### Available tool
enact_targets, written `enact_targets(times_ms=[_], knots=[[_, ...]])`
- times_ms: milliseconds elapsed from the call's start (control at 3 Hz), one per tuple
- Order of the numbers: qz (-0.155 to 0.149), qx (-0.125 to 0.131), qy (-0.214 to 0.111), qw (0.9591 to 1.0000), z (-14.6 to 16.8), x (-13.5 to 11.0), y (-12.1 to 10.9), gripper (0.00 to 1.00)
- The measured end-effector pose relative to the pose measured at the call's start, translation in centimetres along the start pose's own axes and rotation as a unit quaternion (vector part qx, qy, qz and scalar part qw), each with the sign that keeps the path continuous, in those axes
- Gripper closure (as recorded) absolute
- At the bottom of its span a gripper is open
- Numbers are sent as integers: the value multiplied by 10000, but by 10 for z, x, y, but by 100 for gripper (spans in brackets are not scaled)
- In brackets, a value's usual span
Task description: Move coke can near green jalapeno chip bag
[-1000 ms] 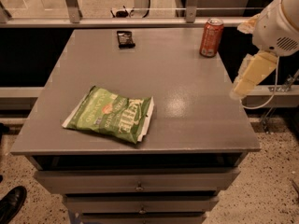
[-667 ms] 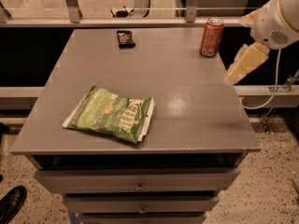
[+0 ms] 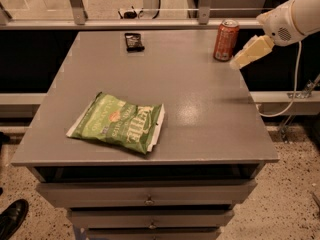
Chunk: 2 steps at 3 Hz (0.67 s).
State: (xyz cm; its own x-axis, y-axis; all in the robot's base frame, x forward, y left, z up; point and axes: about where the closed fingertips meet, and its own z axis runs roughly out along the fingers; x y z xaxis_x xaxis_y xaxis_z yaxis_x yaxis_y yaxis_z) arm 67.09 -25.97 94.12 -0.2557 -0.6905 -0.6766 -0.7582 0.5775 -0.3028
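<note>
The coke can (image 3: 226,39) stands upright near the far right corner of the grey table (image 3: 200,104). The green jalapeno chip bag (image 3: 118,122) lies flat near the front left of the table, far from the can. My gripper (image 3: 251,52), cream-coloured on the white arm, hangs just right of the can, at about the height of its top, close beside it but not around it.
A small flat black wrapped bar (image 3: 134,41) lies at the far middle of the table. Drawers (image 3: 147,199) sit under the tabletop. A railing and glass run behind the table. A black shoe (image 3: 12,218) is on the floor at the lower left.
My gripper has moved toward the far side and to the left, from beside the table's right edge toward the coke can. The can, bag and bar have not moved.
</note>
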Motion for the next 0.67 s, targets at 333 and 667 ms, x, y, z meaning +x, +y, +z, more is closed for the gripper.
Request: enact_targets(times_ms=[333,667], knots=[[405,55,-289,9987,32,10,-29,0],[705,145,-601,9956,58,12,-54,0]])
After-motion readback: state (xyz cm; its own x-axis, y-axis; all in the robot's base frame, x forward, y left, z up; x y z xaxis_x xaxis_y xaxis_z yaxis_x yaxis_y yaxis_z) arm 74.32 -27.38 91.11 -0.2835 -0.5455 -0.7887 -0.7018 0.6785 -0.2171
